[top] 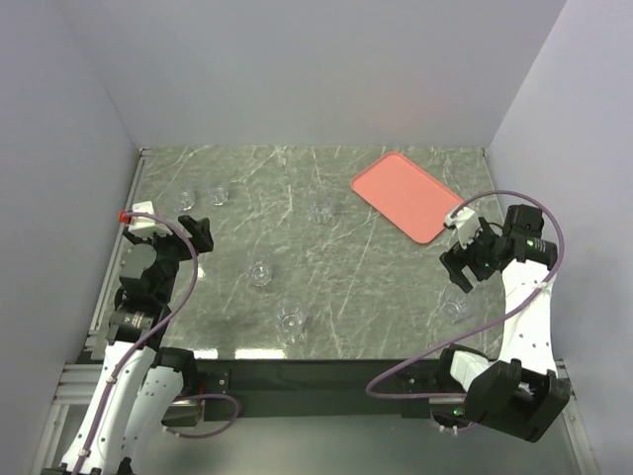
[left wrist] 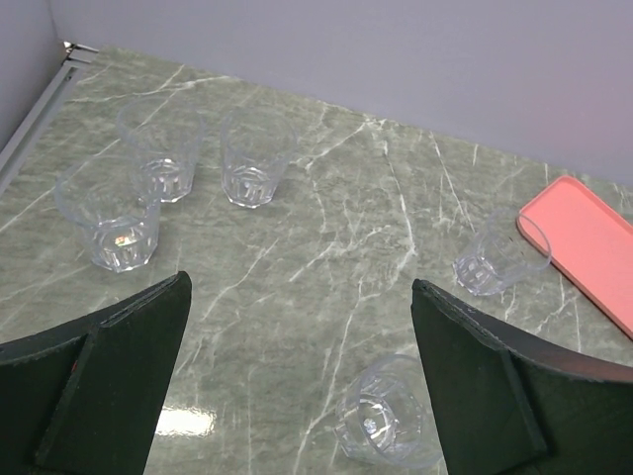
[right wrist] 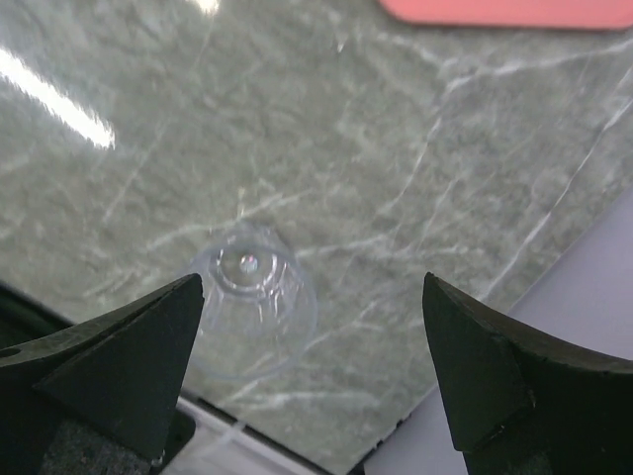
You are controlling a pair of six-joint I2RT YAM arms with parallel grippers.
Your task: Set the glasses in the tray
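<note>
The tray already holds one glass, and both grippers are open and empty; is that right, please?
Not quite: the tray holds nothing, as the top view shows. The left gripper and right gripper are indeed open and empty.

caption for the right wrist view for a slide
Open right hand frames a clear glass by the edge of the table, pink tray beyond

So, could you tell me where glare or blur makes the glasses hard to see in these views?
Top view: glare patches at the table's near-left edge, and the glasses are faint against the marble table, the near-right one barely visible. Left wrist: sharp, with one small glare patch on the table at the bottom. Right wrist: a bright glare streak upper left, and the glass looks soft.
</note>
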